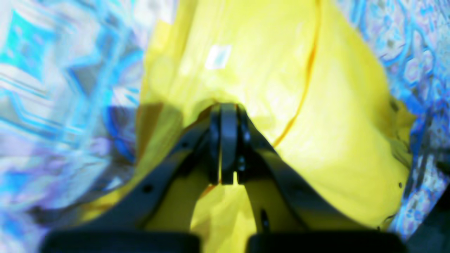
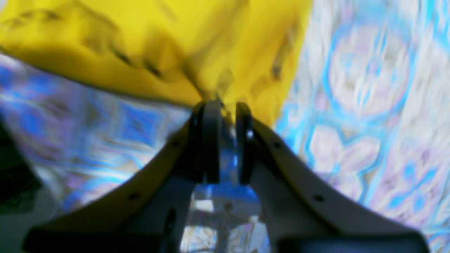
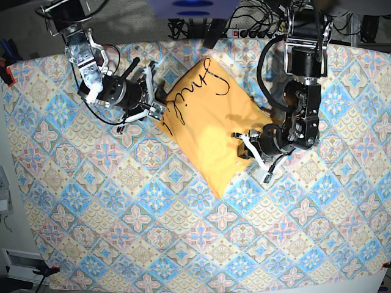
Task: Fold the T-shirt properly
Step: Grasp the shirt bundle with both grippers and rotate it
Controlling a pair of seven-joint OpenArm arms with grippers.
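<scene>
Nearest us in the base view, the front of the counter shows only the tile-patterned tablecloth (image 3: 183, 244), bare of anything else. Beyond that bare stretch lies the T-shirt (image 3: 211, 128), a compact slanted oblong near the cloth's middle, its black script (image 3: 195, 91) facing up toward the far end.

Our left end effector (image 3: 253, 149) sits at the T-shirt's right edge with its fingers pressed together on a bunch of yellow fabric, as the left wrist view shows. Our right end effector (image 3: 149, 97) is at the T-shirt's upper left edge; its fingers stand slightly apart, and yellow cloth seems to reach between their tips, though blur keeps us from being sure.

We judge the folding well advanced: the sleeves are not visible and the body is already narrowed. What seems left is a last fold or squaring the edges.

Behind the T-shirt, cables (image 3: 256, 21) lie along the counter's far edge, well clear of the work.
</scene>
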